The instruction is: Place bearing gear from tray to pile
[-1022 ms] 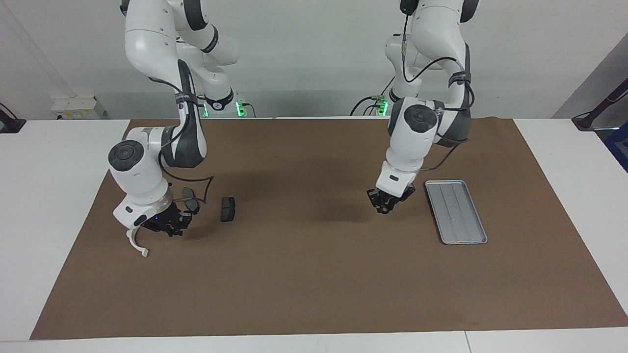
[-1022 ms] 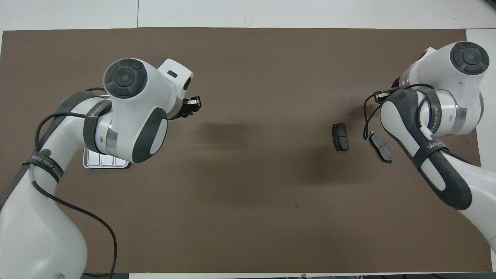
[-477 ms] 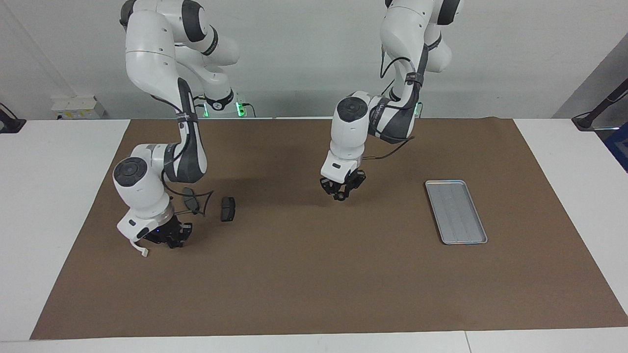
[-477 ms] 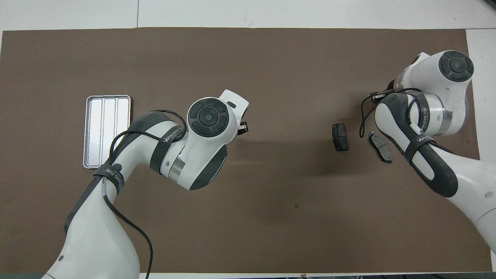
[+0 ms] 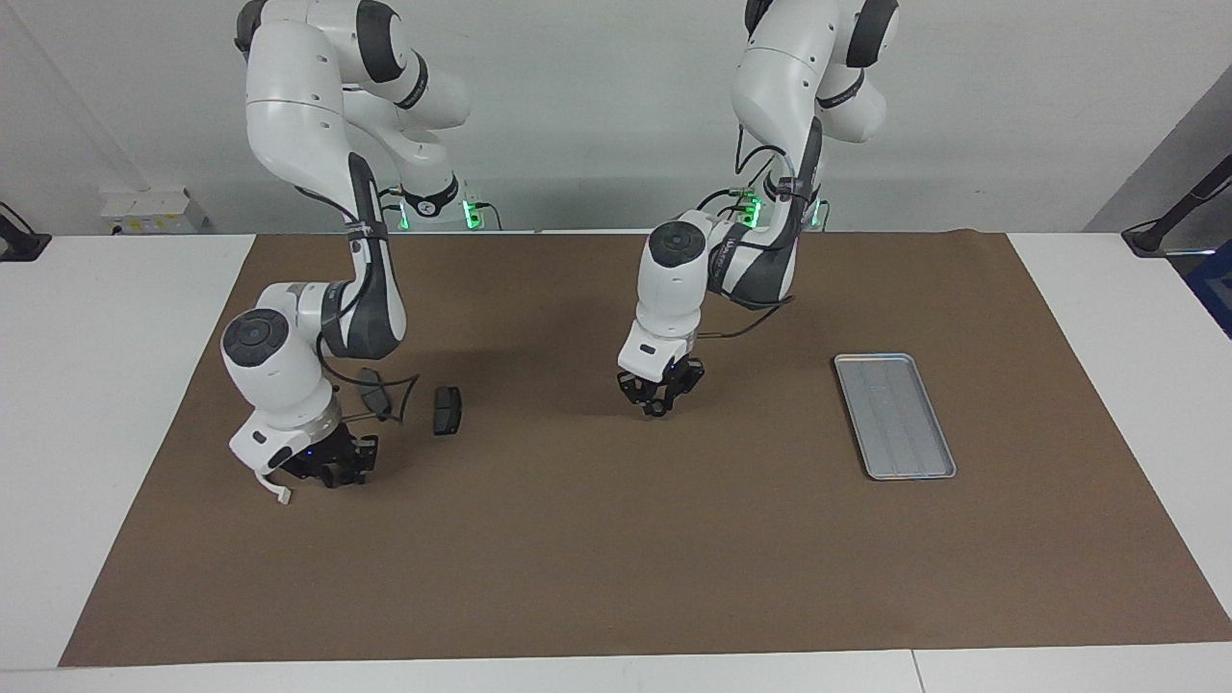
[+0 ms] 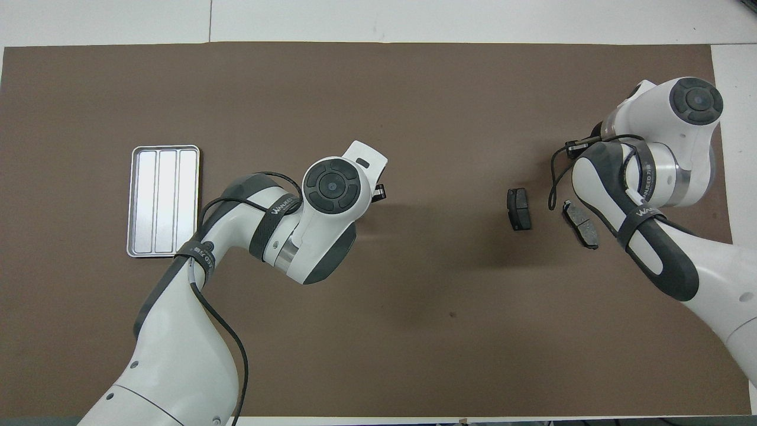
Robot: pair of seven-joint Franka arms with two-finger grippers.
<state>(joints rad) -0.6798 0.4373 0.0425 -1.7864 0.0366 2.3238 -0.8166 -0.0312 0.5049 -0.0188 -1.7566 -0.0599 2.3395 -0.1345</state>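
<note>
The silver-grey tray (image 5: 895,416) lies empty toward the left arm's end of the mat; it also shows in the overhead view (image 6: 164,201). My left gripper (image 5: 657,402) hangs low over the middle of the mat, shut on a small dark part, the bearing gear (image 5: 658,393). The pile lies toward the right arm's end: two dark brake pads (image 5: 447,410) (image 5: 373,393) and a white curved arc (image 5: 272,486). My right gripper (image 5: 334,472) is down at the mat beside the arc, which its hand partly hides. In the overhead view, both pads (image 6: 519,208) (image 6: 581,223) show and the right arm hides the arc.
A brown mat (image 5: 616,577) covers the white table. A loose black cable (image 5: 399,371) hangs from the right arm over the nearer pad. The mat between the pile and the left gripper is bare.
My left gripper has travelled from beside the tray to over the middle of the mat, toward the pile, and sunk a little. My right gripper has lowered slightly beside the white arc.
</note>
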